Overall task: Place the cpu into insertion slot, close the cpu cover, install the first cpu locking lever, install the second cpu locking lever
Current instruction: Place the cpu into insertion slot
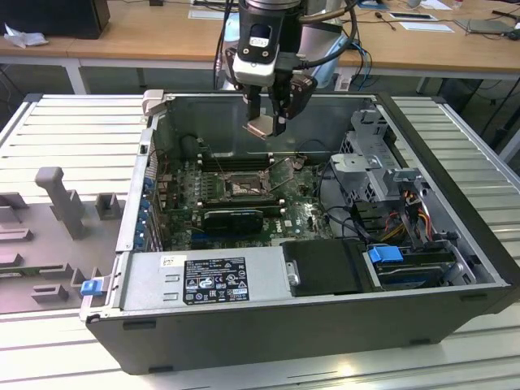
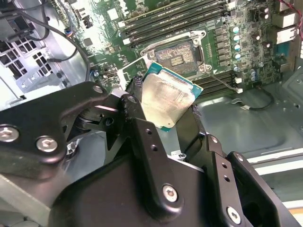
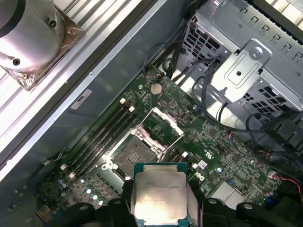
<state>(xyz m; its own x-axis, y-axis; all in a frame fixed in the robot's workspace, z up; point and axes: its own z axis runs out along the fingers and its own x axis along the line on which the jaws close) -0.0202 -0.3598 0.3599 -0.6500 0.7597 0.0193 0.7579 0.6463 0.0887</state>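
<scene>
Found the insertion slot [image 1: 242, 188] bare on the green board, pin field exposed. Hovered well above it with the cpu [image 1: 261, 128] pinched by opposite edges in the gripper [image 1: 266, 122], metal top facing up. Saw the cpu cover [image 3: 151, 139] tipped up beside the socket, out of the way. Probably called for keeping the chip level, matching its corners to the socket, and lowering straight, never sliding across the pins.

silvery square cpu [image 3: 160, 196] aloft above uncovered insertion slot [image 3: 133, 155]
</scene>
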